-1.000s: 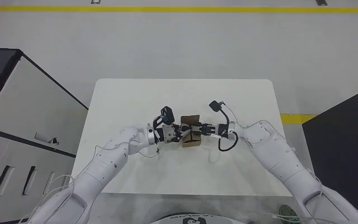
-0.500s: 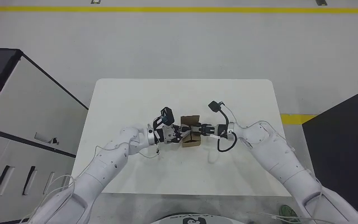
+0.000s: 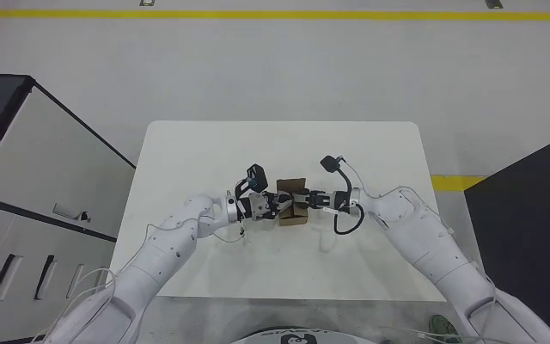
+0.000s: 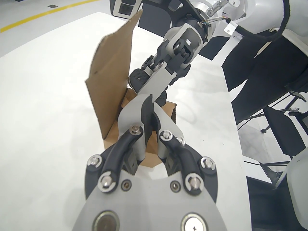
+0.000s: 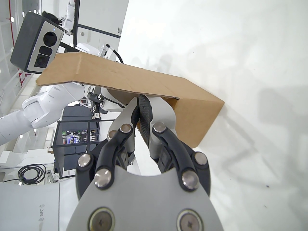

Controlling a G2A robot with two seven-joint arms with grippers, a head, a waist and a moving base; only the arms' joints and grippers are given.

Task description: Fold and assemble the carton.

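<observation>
A small brown carton [image 3: 292, 184] stands open in the middle of the white table [image 3: 198, 155]. One tall flap [image 4: 110, 73] sticks up from its rim. My left gripper [image 3: 280, 206] comes in from the left side. Its fingertips are closed together at the rim over the opening [image 4: 147, 98]. My right gripper [image 3: 306, 202] comes in from the opposite side and is shut at the edge of a carton panel [image 5: 139, 98]. The two grippers' tips nearly touch each other. The cardboard between the fingers is mostly hidden by the pads. The carton's bottom rests on the table.
A grey cabinet [image 3: 43, 155] stands off the table's left side. A dark panel [image 3: 516, 215] stands off its right side. Bare white tabletop surrounds the carton on all sides.
</observation>
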